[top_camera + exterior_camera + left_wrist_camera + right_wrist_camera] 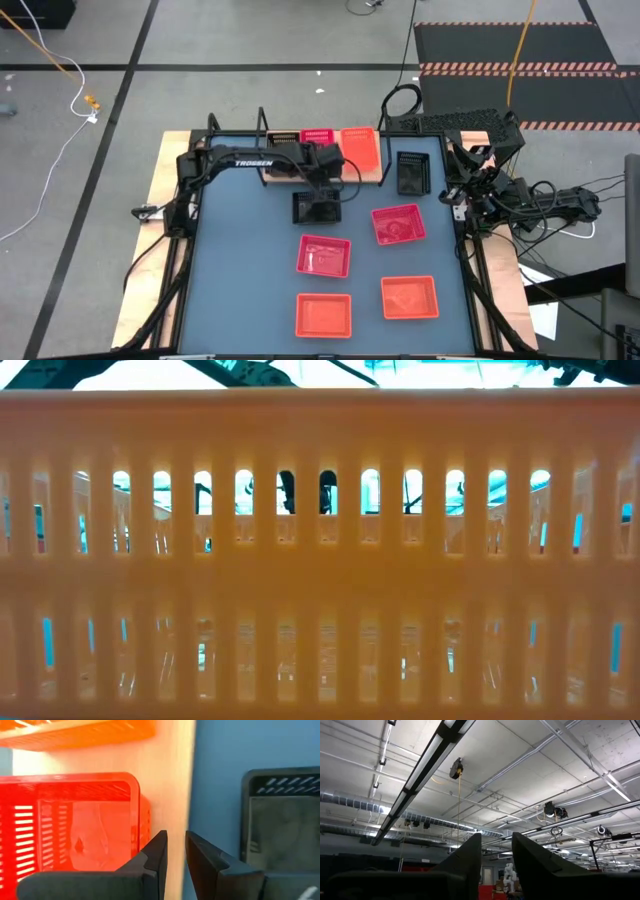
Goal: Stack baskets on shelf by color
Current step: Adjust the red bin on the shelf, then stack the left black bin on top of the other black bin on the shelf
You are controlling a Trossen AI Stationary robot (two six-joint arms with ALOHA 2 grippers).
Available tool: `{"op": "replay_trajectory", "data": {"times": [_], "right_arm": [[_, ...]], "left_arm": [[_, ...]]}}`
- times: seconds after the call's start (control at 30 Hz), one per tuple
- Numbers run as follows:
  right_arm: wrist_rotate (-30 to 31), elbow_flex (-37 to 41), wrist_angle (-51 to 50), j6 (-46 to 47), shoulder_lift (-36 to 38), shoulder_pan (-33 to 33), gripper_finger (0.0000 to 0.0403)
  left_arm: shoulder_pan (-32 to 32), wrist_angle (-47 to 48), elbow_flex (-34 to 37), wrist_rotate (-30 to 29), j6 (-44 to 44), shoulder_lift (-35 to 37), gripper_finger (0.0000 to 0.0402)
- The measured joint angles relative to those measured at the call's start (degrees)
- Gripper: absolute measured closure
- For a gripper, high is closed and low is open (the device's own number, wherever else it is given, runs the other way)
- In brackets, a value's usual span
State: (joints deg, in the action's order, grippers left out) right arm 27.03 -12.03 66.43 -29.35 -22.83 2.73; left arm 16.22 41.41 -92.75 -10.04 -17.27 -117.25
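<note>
Baskets are spread over the blue tabletop [240, 260] and the shelf [372, 172] at its far edge: on the wooden board sit a dark basket [284, 143], a pinkish-red one [318, 136] and an orange-red one [359, 147], while loose ones lie in front, a black basket [317, 207] just below the shelf edge, another black one [412, 172] off the shelf's right end, two pinkish-red trays and two orange-red trays nearer the front. The left gripper [328, 160] hovers at the shelf's front edge; in its wrist view the two fingers [156, 854] stand a narrow gap apart with nothing between them, so they look released and nearly closed. From those fingers the pinkish-red basket [70, 820] on the board lies to one side and the black basket [282, 817] on the blue surface to the other, so the coming move likely turns on which way the wrist swings. The black tray just below the shelf is the nearest loose one. The right gripper [496, 851] is parked off the table's right side, pointing at the ceiling, fingers slightly apart and empty, so the left arm is much the nearer. The low view is blocked by an orange-red basket wall [320, 560].
</note>
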Motion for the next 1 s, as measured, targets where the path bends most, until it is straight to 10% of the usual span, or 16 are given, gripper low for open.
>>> {"op": "replay_trajectory", "data": {"times": [0.47,1.0], "right_arm": [[0.0,-0.2,-1.5,-2.9,0.0,0.0,0.0298],[-0.1,-11.1,-25.4,-0.6,-7.5,0.0,0.0298]], "left_arm": [[-2.7,0.0,0.0,-3.5,3.5,3.2,0.033],[-10.7,-3.7,0.0,-8.0,5.5,12.1,0.033]]}}
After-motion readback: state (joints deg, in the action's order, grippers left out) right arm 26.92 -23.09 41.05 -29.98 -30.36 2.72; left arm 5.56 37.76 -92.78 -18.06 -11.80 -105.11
